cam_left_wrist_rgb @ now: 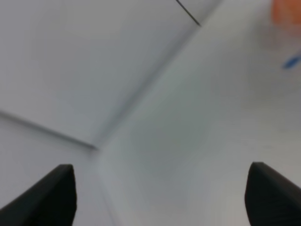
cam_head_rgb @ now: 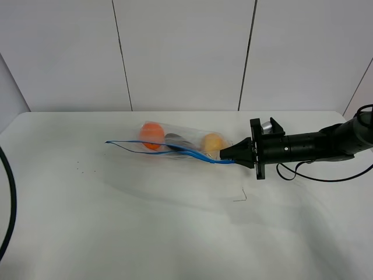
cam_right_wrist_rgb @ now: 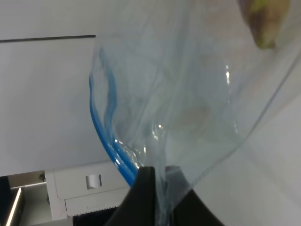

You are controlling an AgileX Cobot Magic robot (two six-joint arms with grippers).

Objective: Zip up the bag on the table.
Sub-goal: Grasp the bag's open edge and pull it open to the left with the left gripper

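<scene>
The bag (cam_head_rgb: 187, 139) lies on the table (cam_head_rgb: 116, 221), toward its rear edge at mid-width. The right gripper (cam_head_rgb: 225, 156) is clenched on the zip strip (cam_head_rgb: 195, 154) at the end nearer the table's right side, probably to anchor and tension it. The left gripper (cam_left_wrist_rgb: 160, 200) is released, jaws wide, well apart from the bag, likely free to press the strip. Long axis: across the table's width, orange (cam_head_rgb: 152, 135) end slightly rearward; the strip faces the table's front edge, tracks parted

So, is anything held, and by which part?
Right gripper pinches the clear plastic zip bag at the end of its blue zip strip; left gripper holds nothing.
</scene>
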